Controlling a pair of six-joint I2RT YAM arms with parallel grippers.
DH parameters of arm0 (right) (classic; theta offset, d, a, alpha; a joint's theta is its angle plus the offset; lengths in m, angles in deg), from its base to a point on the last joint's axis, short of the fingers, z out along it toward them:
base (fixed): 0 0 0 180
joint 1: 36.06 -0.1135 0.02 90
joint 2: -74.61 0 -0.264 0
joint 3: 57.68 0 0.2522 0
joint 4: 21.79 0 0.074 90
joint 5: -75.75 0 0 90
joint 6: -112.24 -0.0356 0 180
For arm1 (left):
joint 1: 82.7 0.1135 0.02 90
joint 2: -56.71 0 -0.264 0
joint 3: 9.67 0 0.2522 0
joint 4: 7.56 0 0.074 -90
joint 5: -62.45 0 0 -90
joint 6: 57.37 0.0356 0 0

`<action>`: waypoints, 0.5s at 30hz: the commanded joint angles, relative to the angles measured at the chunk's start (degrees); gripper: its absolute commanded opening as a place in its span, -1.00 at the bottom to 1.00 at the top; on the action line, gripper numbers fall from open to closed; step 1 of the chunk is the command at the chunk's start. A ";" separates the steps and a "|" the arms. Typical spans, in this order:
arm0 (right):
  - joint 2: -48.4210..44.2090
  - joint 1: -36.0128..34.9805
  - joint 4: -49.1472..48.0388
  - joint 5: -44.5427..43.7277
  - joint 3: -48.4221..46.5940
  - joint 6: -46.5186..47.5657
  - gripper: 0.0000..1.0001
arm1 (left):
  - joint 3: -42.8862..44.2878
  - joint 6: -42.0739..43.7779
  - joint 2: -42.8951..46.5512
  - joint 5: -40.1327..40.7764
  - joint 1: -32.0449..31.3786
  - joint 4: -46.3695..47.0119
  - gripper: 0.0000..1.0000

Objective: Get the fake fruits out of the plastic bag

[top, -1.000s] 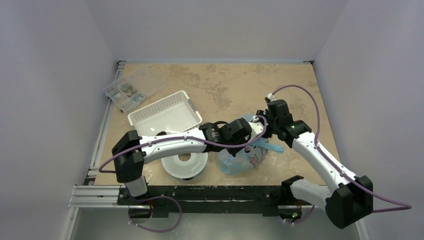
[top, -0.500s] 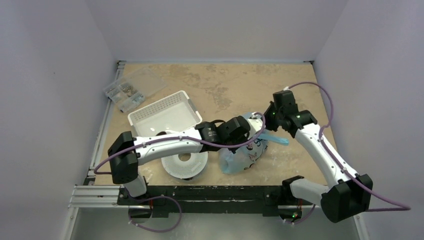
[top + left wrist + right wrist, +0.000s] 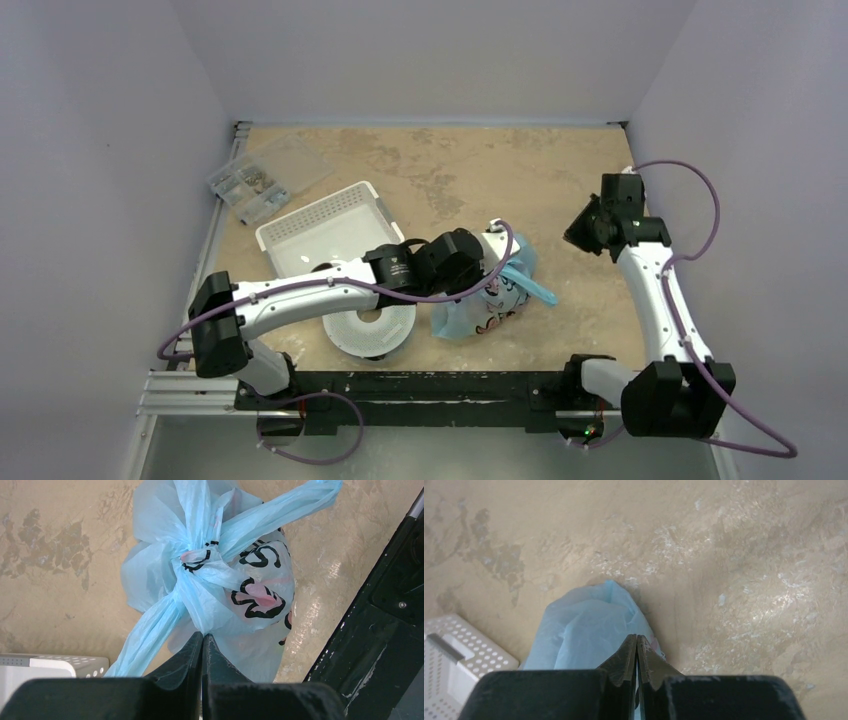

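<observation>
The plastic bag [image 3: 488, 300] is light blue with a pink-and-black print and lies at the table's front centre, its handles tied in a knot [image 3: 200, 562]. My left gripper [image 3: 202, 636] is shut on a fold of the bag's film just below the knot; from above it [image 3: 492, 264] sits on the bag's top. A loose handle [image 3: 538, 291] trails to the right. My right gripper [image 3: 636, 639] is shut with nothing in it, raised to the right of the bag [image 3: 584, 622] and apart from it [image 3: 577, 238]. The fake fruits are hidden inside the bag.
A white slotted basket [image 3: 330, 232] stands left of the bag, with a round white perforated disc [image 3: 372, 330] in front of it. A clear box of small parts [image 3: 255, 185] lies at the back left. The black front rail [image 3: 385, 605] runs close to the bag.
My right gripper has shut and drawn back to the right, away from the bag. The left gripper has kept its grip and pulled the bag slightly up.
</observation>
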 commanded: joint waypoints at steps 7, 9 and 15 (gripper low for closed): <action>-9.62 -6.06 0.59 17.23 1.89 10.08 -0.43 | 1.57 1.04 -0.63 -1.96 -0.07 0.94 -1.00; -8.68 -8.81 2.36 17.35 1.02 9.53 -0.33 | 1.50 0.80 -0.72 -2.49 -0.07 0.98 -1.00; -8.60 -14.18 0.88 19.86 1.33 5.22 -0.01 | 1.93 0.77 -2.24 -3.15 -0.07 0.39 -1.00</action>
